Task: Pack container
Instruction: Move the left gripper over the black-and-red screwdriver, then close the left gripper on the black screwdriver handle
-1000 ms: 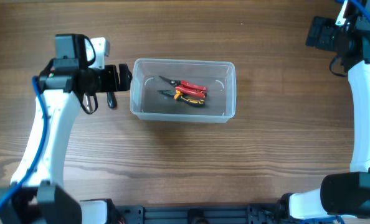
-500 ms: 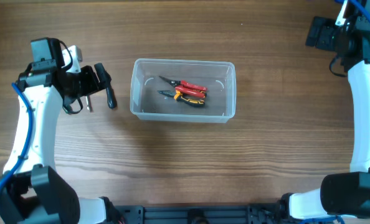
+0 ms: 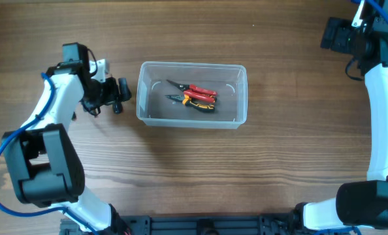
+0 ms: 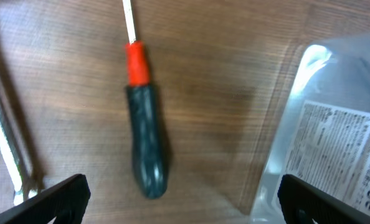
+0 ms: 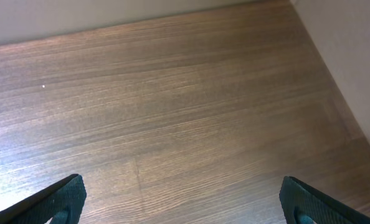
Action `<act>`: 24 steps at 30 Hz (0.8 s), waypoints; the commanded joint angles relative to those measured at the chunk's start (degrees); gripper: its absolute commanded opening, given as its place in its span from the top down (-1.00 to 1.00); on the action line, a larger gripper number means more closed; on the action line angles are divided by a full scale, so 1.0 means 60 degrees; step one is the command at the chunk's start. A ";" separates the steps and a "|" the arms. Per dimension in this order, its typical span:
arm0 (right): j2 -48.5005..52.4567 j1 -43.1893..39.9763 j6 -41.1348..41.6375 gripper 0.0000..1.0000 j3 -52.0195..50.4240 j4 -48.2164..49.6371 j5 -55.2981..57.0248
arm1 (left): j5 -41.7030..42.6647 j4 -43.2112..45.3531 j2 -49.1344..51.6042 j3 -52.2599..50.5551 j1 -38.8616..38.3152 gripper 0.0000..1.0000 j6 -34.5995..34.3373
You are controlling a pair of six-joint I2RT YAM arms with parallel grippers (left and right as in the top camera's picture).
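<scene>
Translucent plastic container (image 3: 143, 104) sits mid-frame on the wooden surface (image 3: 181, 170), with red- and yellow-handled pliers (image 3: 195, 96) inside. Left gripper (image 3: 122, 91) hovers just beside its left wall, fingers spread wide above a black-handled screwdriver (image 4: 146, 146) lying on the surface. Right gripper (image 5: 185, 204), also spread and holding nothing, is at the overhead's upper right, well apart from the container
</scene>
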 commanded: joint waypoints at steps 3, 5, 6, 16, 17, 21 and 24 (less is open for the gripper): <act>0.0066 0.0011 0.0189 -0.99 -0.0022 0.0029 -0.0040 | -0.0528 0.0291 0.0248 0.0109 -0.0200 -0.99 0.0576; 0.0066 0.0011 0.0189 -1.00 -0.0022 0.0029 -0.0040 | -0.0539 0.0288 0.0430 0.0109 -0.0200 -1.00 0.0510; 0.0066 0.0011 0.0189 -0.99 -0.0022 0.0029 -0.0040 | -0.0630 0.0291 0.0550 0.0109 -0.0200 -1.00 0.0415; 0.0066 0.0011 0.0193 -0.99 -0.0022 0.0029 -0.0040 | -0.0499 0.0597 0.1734 0.0109 0.0015 -0.99 0.0331; 0.0066 0.0011 0.0189 -0.99 -0.0022 0.0029 -0.0040 | -0.0342 0.0678 0.1734 0.0109 0.0069 -1.00 0.0328; 0.0066 0.0011 0.0193 -0.99 -0.0022 0.0029 -0.0040 | -0.0233 0.0776 0.1734 0.0109 0.0127 -0.74 0.0328; 0.0066 0.0011 0.0193 -1.00 -0.0022 0.0029 -0.0040 | -0.0233 0.0805 0.1734 0.0109 0.0124 -0.45 0.0328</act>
